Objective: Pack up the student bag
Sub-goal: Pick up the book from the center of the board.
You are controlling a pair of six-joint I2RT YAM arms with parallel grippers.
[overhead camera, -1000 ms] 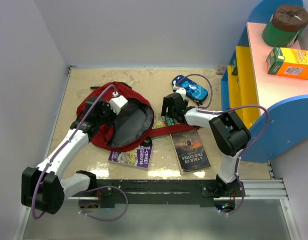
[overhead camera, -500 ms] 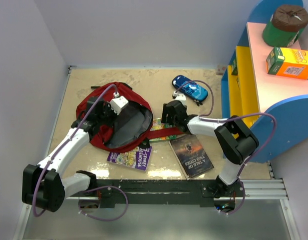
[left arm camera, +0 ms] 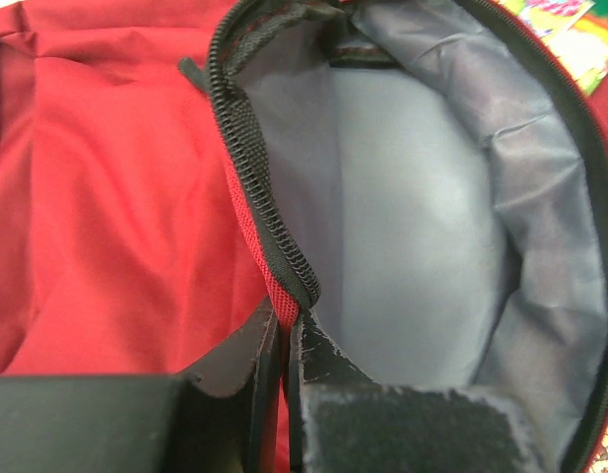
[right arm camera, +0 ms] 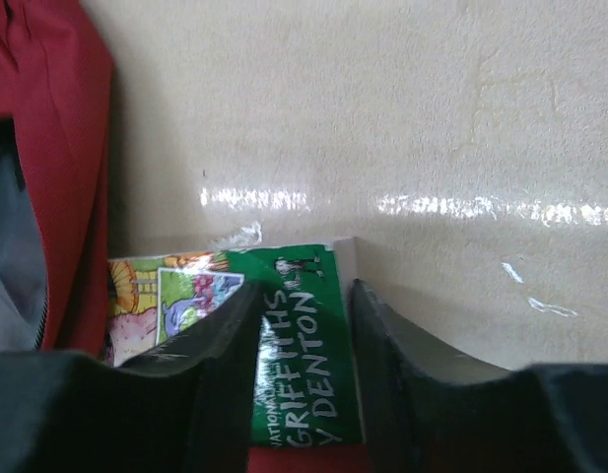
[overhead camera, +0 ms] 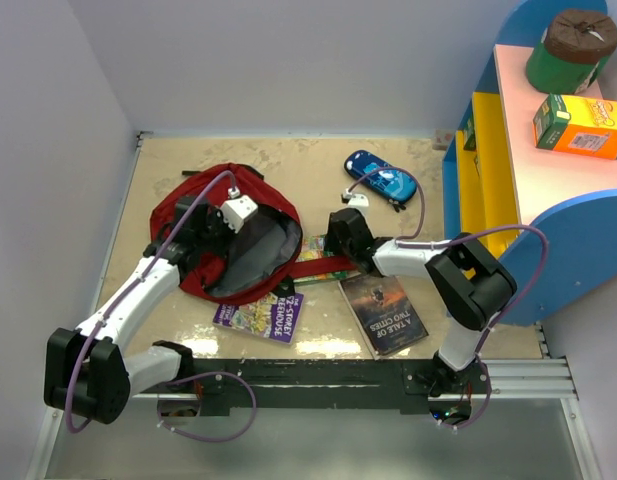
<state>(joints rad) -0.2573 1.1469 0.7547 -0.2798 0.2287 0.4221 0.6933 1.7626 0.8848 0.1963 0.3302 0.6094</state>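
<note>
We have the left gripper (left arm camera: pixel 282 335) pinched tight on the zipper rim of the student bag (overhead camera: pixel 256 185) — bag lies left of centre on the table (overhead camera: pixel 308 160), mouth gaping. Right gripper (right arm camera: pixel 304 296) sits half-wide, jaws straddling the green book (right arm camera: pixel 302 394) at its edge, just beside the bag.

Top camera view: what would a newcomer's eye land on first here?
The dark-red student bag gaping open left of centre, grey lining showing, with the left tool pinching its zipper rim. Next, the right tool, jaws apart over a green book beside the bag, and the blue-and-yellow shelf at the right.
</note>
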